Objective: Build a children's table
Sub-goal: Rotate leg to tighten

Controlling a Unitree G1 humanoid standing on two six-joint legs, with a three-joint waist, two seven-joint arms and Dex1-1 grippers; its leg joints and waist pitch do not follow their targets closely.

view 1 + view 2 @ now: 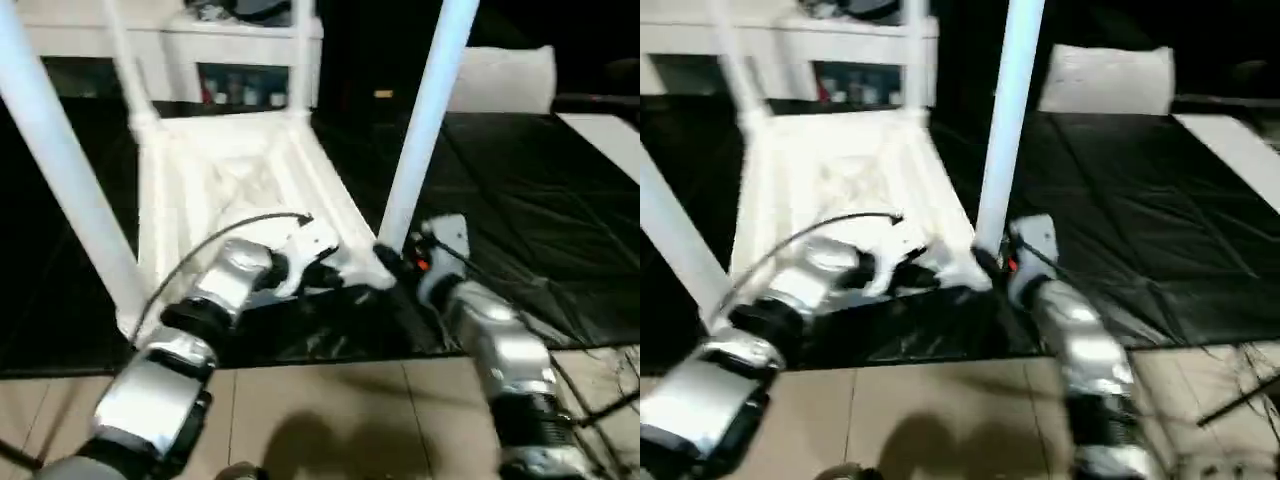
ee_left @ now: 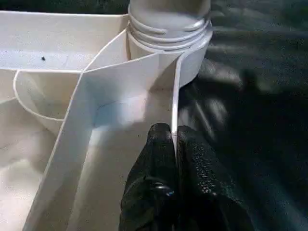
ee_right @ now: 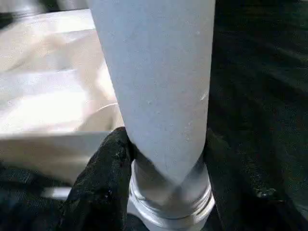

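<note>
Silver forearms reach forward from the near edge of the head views, over pale floor tiles (image 1: 330,400) and onto a black mat (image 1: 520,220). On that mat lies the tabletop (image 1: 240,190), upside down, its ribbed underside facing up, with legs standing in its corner sockets.

At the near edge of the tabletop, the left gripper (image 2: 174,144) is pinched on the thin upright rim (image 2: 174,96): one black finger (image 2: 156,149) sits on the inner side of the rim and the other on the outer side, pressed together with only the plastic wall between them. Just beyond its fingertips the rim runs into the round corner socket (image 2: 192,62), where the ringed base of a leg is seated.

Close to the left gripper, on its right, the right gripper (image 3: 163,159) is clamped around the near-right leg (image 1: 425,120) low down, just above the socket. Its black fingers (image 3: 103,178) wrap the white tube on both sides, touching it. That leg rises upright from the gripper toward the top of the head views.

Another leg (image 1: 65,170) stands at the near-left corner, left of the left gripper, and two more stand at the far corners. Beyond the tabletop is a white cabinet (image 1: 235,60)
</note>
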